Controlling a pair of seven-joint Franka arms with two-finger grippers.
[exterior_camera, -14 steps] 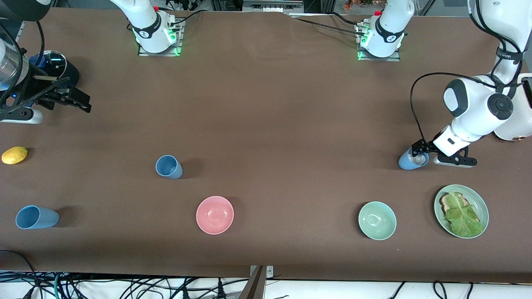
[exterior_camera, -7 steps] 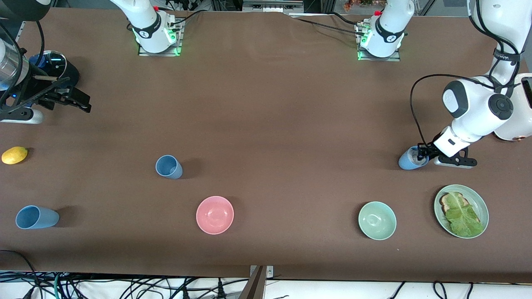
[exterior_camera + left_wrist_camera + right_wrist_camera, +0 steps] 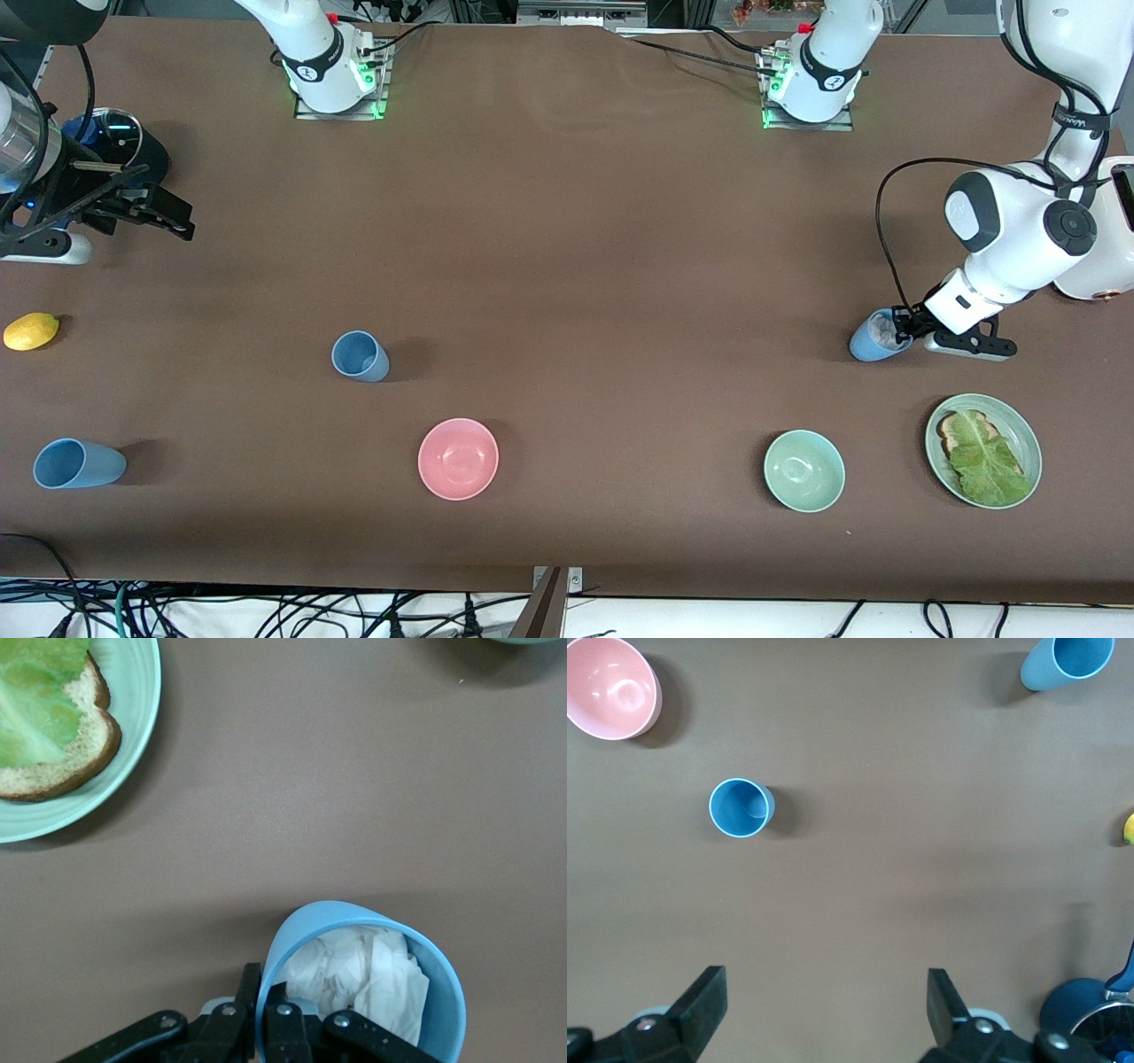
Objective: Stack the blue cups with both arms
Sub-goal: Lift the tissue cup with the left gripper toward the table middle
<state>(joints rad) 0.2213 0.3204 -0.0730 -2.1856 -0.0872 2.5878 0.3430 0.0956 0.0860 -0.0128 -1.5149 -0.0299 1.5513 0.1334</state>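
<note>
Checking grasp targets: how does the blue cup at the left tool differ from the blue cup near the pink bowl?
The cup at the left tool has crumpled white paper inside; the cup near the pink bowl looks empty. The left tool is shut on the first cup's rim; nothing touches the second, and the right tool waits open toward the right arm's end of the table. Both are light-blue handleless tumblers, upright on the table.

cups: three light-blue, upright, apart | one (image 3: 873, 341) holds crumpled paper
</note>
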